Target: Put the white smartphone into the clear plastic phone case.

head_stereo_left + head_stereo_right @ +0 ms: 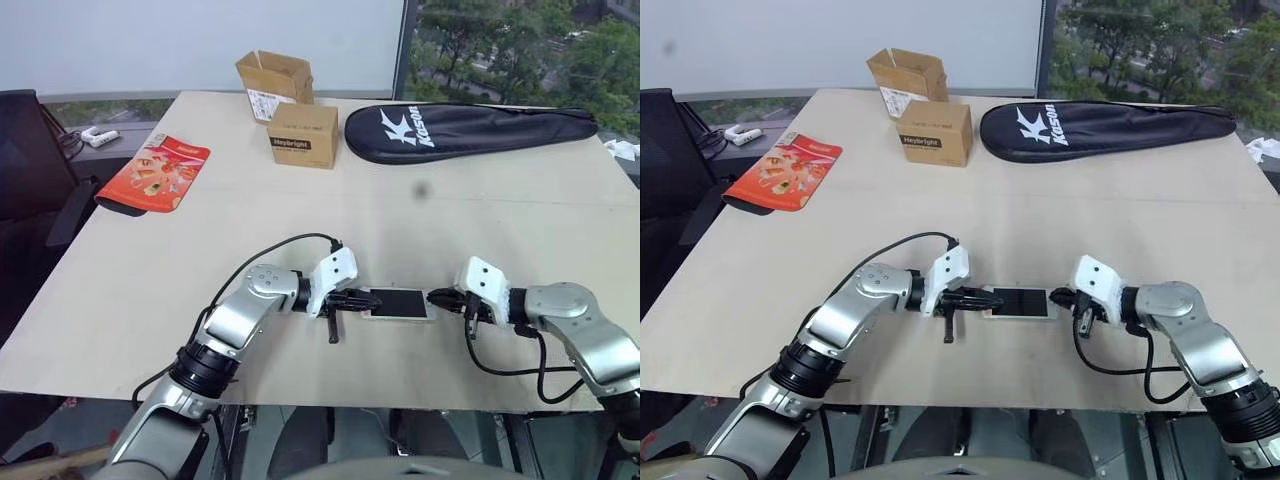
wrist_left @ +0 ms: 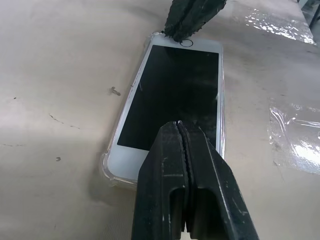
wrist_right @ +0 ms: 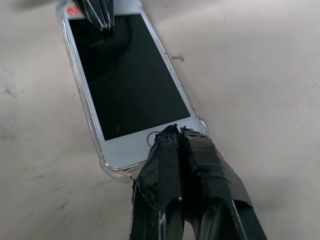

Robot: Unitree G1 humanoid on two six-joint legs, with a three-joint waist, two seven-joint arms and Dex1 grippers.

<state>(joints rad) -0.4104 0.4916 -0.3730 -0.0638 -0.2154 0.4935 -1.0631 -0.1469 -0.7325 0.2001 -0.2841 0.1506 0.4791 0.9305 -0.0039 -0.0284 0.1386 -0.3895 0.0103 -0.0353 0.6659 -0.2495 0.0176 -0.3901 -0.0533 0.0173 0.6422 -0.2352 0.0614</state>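
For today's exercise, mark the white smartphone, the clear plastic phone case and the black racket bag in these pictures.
white smartphone [image 2: 175, 95]: left wrist view, middle of its black screen.
clear plastic phone case [image 2: 106, 167]: left wrist view, its glossy near corner.
black racket bag [image 1: 470, 130]: left eye view, middle of its cover.

I can read the white word "Kason" with a big "K" on the long black bag that lies near the far edge of the table. The closed brown box beside that bag has a label that looks like "Heybright" to me. The open box behind it and the red packet by the left edge have print too small for me to read.
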